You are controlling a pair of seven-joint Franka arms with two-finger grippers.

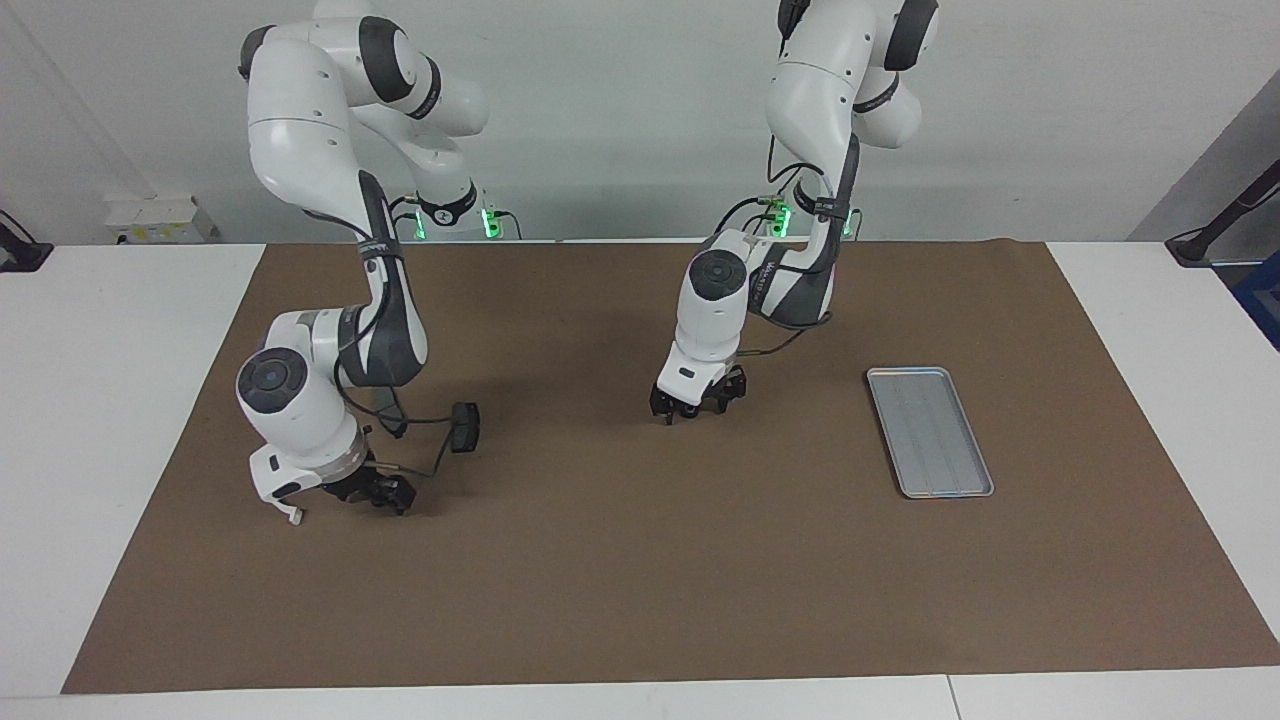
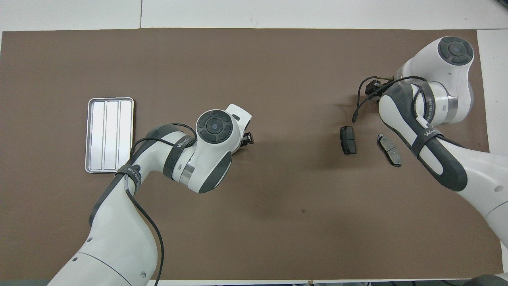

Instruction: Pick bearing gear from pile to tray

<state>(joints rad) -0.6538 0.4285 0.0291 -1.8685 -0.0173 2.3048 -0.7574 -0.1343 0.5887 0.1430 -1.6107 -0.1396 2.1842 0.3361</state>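
Left gripper [image 1: 697,410]: jaws spread apart, nothing between them, pointing down and hanging low over bare mat [image 1: 620,560] about mid-table. In the overhead view my own wrist covers most of it; only a black tip shows at its edge.

Right gripper [image 1: 376,492]: down low at the mat, toward the right arm's end of the table, hand pointing almost straight down. Whether it is clenched, released or holding something I cannot tell; from above my forearm covers most of it.

Pile: two pads lie flat on the mat at the right arm's end, near each other but not touching. Pad one [image 2: 348,140] is dark and lies toward mid-table. Pad two [image 2: 389,149] is greyer and turned at a slant, with its edge next to my right forearm in the overhead view. From the facing view both pads show, pad two partly hidden, close to the right gripper. The gear itself I cannot pick out in either view.

Tray [image 2: 110,135]: flat on the mat toward the left arm's end, long side running away from me, ribs lengthwise. It is well apart from the pads, with the left gripper between the two.
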